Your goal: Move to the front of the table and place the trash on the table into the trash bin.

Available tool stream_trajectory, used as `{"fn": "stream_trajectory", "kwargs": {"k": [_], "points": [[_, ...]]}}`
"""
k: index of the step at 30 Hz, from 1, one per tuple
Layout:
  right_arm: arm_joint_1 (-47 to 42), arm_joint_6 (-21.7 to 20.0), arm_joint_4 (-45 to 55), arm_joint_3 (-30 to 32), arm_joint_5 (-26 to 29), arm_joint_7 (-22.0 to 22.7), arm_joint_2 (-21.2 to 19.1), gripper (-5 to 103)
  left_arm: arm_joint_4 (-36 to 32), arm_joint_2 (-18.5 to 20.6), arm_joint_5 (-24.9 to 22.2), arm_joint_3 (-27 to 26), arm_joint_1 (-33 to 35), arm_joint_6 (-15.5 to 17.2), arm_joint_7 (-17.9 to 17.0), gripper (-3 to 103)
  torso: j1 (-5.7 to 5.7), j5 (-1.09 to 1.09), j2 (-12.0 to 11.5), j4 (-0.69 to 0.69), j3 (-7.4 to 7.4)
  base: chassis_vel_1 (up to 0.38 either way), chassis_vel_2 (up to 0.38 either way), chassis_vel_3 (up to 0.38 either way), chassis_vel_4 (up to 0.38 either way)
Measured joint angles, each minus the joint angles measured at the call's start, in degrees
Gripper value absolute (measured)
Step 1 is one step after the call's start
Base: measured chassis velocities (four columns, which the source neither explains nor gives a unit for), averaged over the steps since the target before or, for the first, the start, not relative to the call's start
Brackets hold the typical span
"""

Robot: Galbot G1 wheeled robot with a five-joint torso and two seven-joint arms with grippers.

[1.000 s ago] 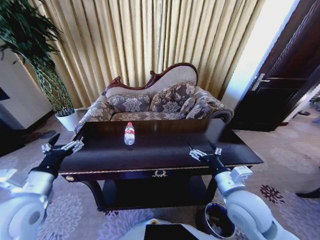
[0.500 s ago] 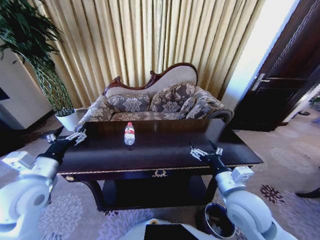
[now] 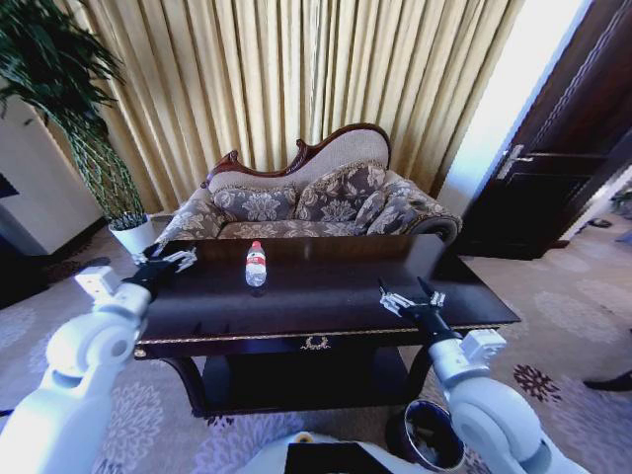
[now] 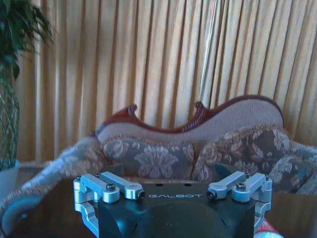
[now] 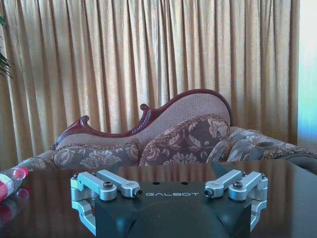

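Robot's parked at the tabletop [image 3: 326, 296]; water bottle [image 3: 256, 265] at twelve o'clock, ungrabbed. Left hand [image 3: 170, 265] spread at ten, right hand [image 3: 410, 300] spread at two. Bin [image 3: 427, 436] waits.

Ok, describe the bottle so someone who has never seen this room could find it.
Look at the big dark table in front of the patterned sofa. The bottle lies on its side near the table's far edge, left of centre. It is small, clear plastic, with a red-and-white label.
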Motion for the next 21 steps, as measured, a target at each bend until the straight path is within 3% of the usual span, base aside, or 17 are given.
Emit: {"fn": "stream_trajectory", "kwargs": {"k": [11,21], "points": [[-0.2,0.0,0.0,0.0,-0.1,0.0,0.0,100,2.8,0.4,-0.1,8.5,-6.2,0.5,-2.0,100,0.00,0.01,0.0,0.00,0.00,0.000,0.000,0.000,0.000],[-0.3,0.1,0.0,-0.6,-1.3,-0.1,-0.8,100,4.9,2.1,0.0,18.8,-12.7,3.4,-6.2,100,0.00,0.00,0.0,0.00,0.00,0.000,0.000,0.000,0.000]]}}
